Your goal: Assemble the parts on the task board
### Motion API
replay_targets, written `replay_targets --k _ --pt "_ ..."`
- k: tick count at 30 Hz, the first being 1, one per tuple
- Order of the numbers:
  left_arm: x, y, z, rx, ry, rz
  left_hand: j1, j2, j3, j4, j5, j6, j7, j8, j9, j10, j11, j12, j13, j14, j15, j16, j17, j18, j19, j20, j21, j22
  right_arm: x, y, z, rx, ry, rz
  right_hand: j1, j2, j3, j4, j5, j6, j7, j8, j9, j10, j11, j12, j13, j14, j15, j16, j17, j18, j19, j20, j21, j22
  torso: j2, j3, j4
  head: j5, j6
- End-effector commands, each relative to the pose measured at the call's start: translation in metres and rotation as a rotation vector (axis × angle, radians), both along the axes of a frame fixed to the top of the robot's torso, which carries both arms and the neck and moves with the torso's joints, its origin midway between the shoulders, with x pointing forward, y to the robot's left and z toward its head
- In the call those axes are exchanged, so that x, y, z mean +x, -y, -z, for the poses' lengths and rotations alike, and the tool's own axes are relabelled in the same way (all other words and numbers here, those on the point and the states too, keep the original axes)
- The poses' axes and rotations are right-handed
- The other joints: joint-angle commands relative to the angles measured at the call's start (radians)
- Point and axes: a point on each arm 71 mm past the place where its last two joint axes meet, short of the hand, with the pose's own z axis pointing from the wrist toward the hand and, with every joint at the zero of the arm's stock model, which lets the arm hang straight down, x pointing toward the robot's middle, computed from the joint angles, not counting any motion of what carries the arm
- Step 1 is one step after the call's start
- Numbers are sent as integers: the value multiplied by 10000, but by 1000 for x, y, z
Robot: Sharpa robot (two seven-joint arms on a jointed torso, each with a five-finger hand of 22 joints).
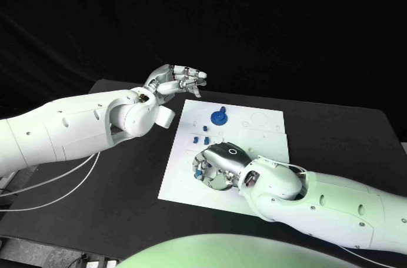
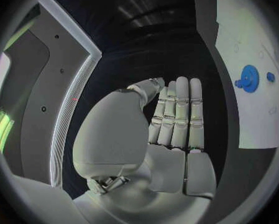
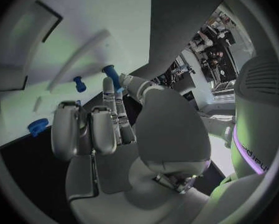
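Note:
The white task board [image 1: 254, 133] lies mid-table. A blue gear [image 1: 220, 116] with a knob stands at its far side, also visible as the blue gear [image 2: 247, 78] in the left wrist view. Small blue pegs [image 1: 206, 127] stand near it. My right hand [image 1: 222, 162] hovers low over the board's near left part, fingers curled down over blue parts [image 1: 199, 173]. In the right wrist view a blue peg [image 3: 111, 75] sits between a fingertip and the thumb, pinched. Another small peg [image 3: 80, 83] and a blue round part [image 3: 37, 127] lie nearby. My left hand [image 1: 178, 80] is raised beyond the board's far left corner, fingers straight, holding nothing.
The black table [image 1: 119, 180] spreads around the board. White cables [image 1: 59, 183] trail under my left arm at the left edge. My right forearm [image 1: 339, 212] crosses the table's near right corner.

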Motion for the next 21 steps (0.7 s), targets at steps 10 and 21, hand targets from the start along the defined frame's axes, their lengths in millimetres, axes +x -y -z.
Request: replay_targets --k 10,21 --pt "-1 2 -1 -62 50 161 -66 37 -4 -10 45 -16 63 -9 -15 -37 4 38 6 61 -6 -35 4 15 -54 6 59 10 1 5 4 15 -103 350 -213 -133 -135 16 97 -360 116 -252 -68 -82 70 -189 15 301 52 -16 9 -122 -9 27 -81 1522 -1 10 -9 11 -14" --pt "-1 1 -1 -49 30 151 -76 38 -6 -5 44 -19 63 -10 -17 -42 5 38 6 60 -4 -36 6 15 -57 8 56 10 1 9 0 504 20 420 -535 -569 -595 165 69 -2212 -37 -1374 -452 -116 -58 -353 171 331 -33 105 171 -132 32 -11 -25 1577 -4 9 -7 -38 8"
